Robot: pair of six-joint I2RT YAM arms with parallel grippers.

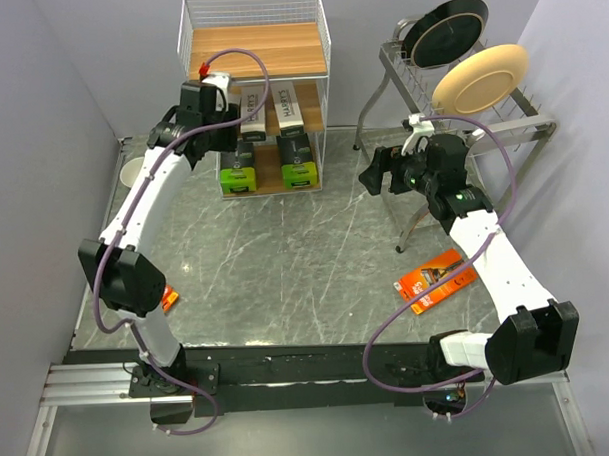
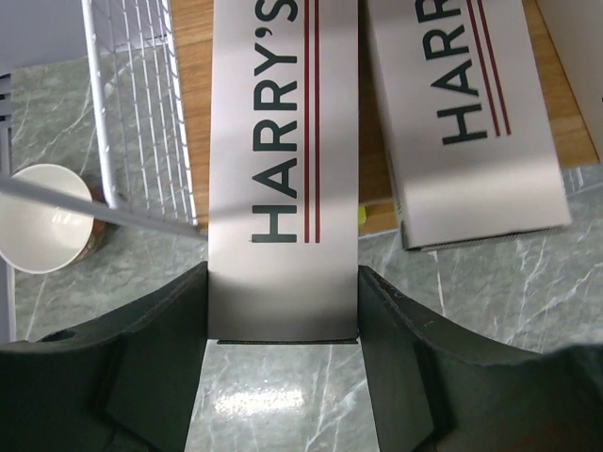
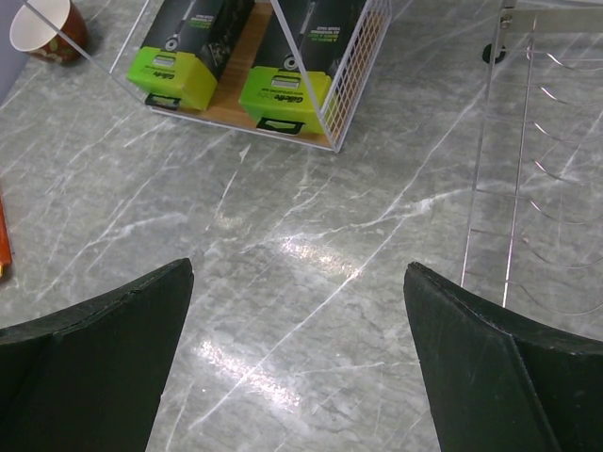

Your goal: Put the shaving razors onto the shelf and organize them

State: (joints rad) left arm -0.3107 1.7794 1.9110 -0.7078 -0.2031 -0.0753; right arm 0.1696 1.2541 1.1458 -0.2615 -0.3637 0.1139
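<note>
Three white HARRY'S boxes [image 2: 466,113] lie side by side on the shelf's [image 1: 278,51] middle tier. The left gripper [image 2: 283,282] flanks the left box's [image 2: 283,141] near end, flush on both sides; whether it is pinching, I cannot tell. The right gripper [image 3: 299,266] hangs spread wide, right of the shelf.

Table middle: the grey table [image 1: 306,258] is lying bare between the two arms, offering wide room.
Shelf sides: the shelf [image 1: 278,51] is standing at the far edge, and wire mesh is closing its left and right sides.
Middle tier: three white boxes [image 2: 283,188] are filling it, and the left arm [image 1: 148,188] is reaching in front.
Bottom tier: two black-and-green boxes [image 3: 287,89] are filling the front, with a narrow gap showing between them.
Far right: the dish rack [image 1: 526,123] with plates [image 1: 479,79] is blocking the way just right of the right gripper [image 3: 297,273].
Far left: a paper cup [image 1: 133,174] is standing outside the shelf's left wall.
Near right: an orange pack [image 1: 433,282] is lying flat beside the right arm.
</note>
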